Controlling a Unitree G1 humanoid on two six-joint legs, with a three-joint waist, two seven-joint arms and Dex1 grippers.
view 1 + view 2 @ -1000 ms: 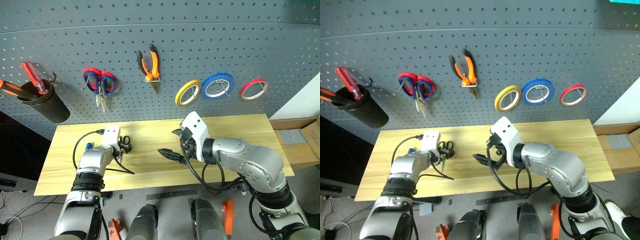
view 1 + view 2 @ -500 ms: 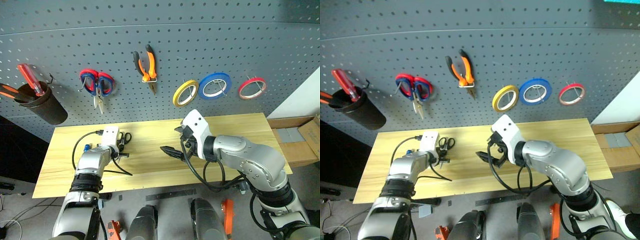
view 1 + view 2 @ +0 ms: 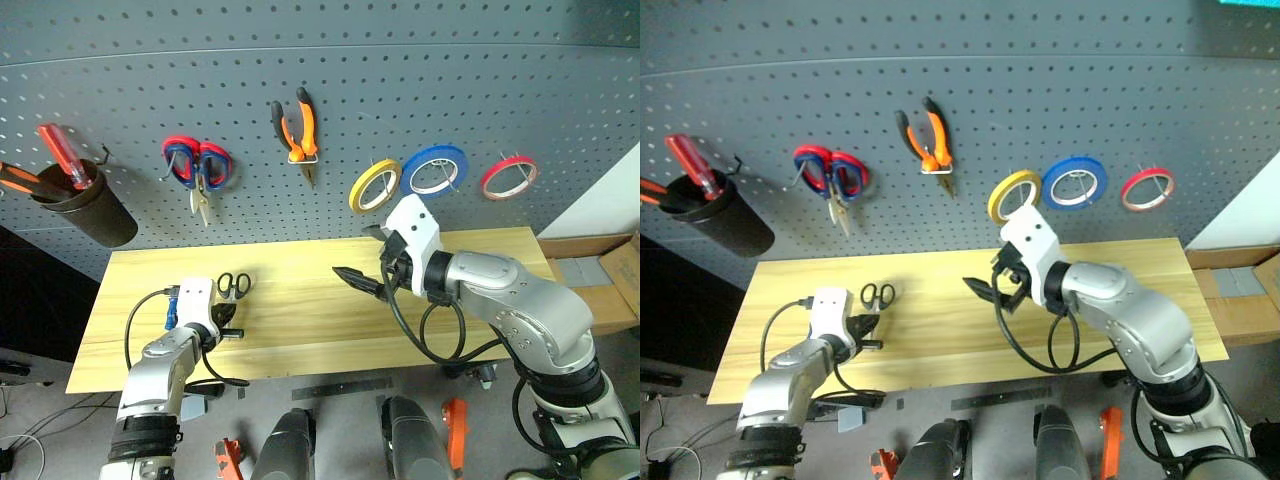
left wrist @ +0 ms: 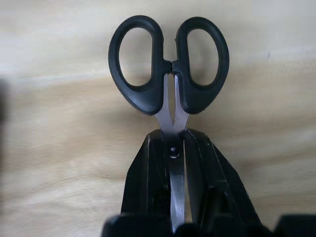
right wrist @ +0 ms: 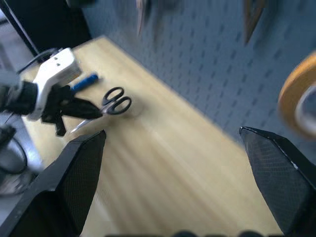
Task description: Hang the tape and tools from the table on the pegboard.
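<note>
Wooden table (image 3: pixel 300 320) — scissors (image 4: pixel 169 94), handles toward pegboard (image 3: pixel 400 90)

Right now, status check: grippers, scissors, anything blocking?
Left gripper shut on black-handled scissors, gripping the blades over the table. Right gripper open, empty. Nothing in the way.

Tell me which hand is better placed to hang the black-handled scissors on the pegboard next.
Left. The left hand is shut on the scissors at their blades, over the table. The right hand is open, holding nothing, mid-table.
</note>
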